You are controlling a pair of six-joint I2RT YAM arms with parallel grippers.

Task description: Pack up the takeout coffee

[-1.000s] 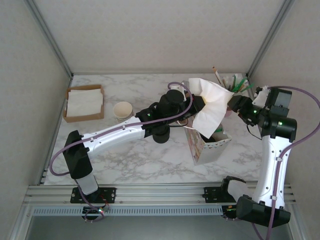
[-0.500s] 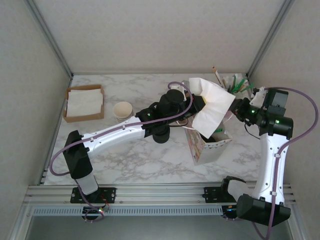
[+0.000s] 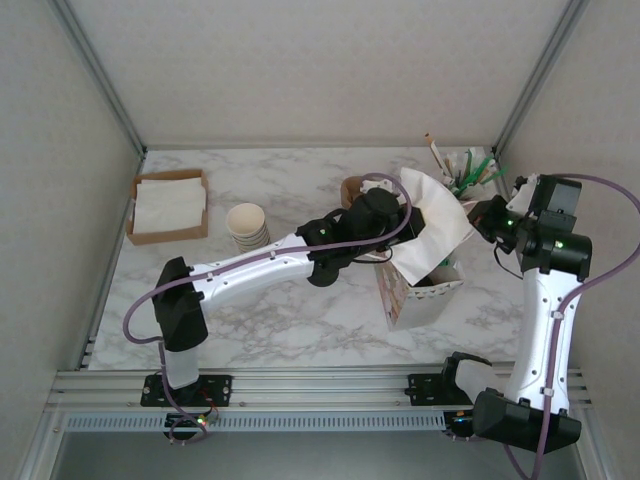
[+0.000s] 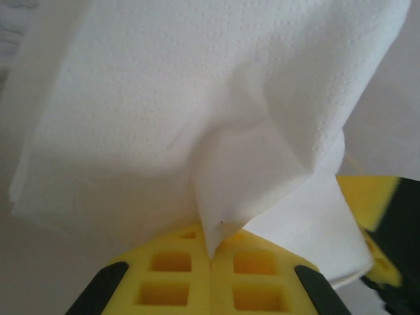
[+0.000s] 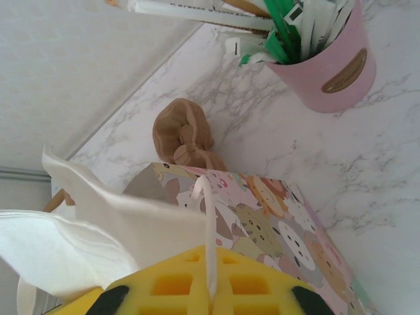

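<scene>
Yellow pads of the left gripper (image 4: 210,252) pressed together on a fold of white napkin (image 4: 197,98), sheet hanging right over the mouth of the bag. Same story at the right gripper (image 5: 211,266): clamped tight, pinching the thin white handle (image 5: 209,216) of the bag (image 5: 275,226) and holding that side up. So both busy, one with paper, one with cord.

Working outward from the bag: standing upright on the marble tabletop (image 3: 300,310). Pink cup (image 5: 328,72) of straws and stick packets just behind the bag. Brown knobbly thing (image 5: 184,131) behind the bag too, can't say what. Stack of lidless cream cups (image 3: 247,225) well to the left of the bag, cardboard box (image 3: 168,205) of napkins farther left again.

No sure sighting of the takeout coffee. Dark patch (image 3: 440,272) just inside the bag's mouth, under the napkin, possibly the black lid. Guessing cup already in, then, and napkin the step in hand. Left to do: probably dropping the napkin in, maybe adding a straw or stirrer, then letting go of the handle.

Writing: nothing legible. Cartoon animals printed all over the bag, gold oval label on the pink cup too small to read, same for the print on the stick wrappers.
</scene>
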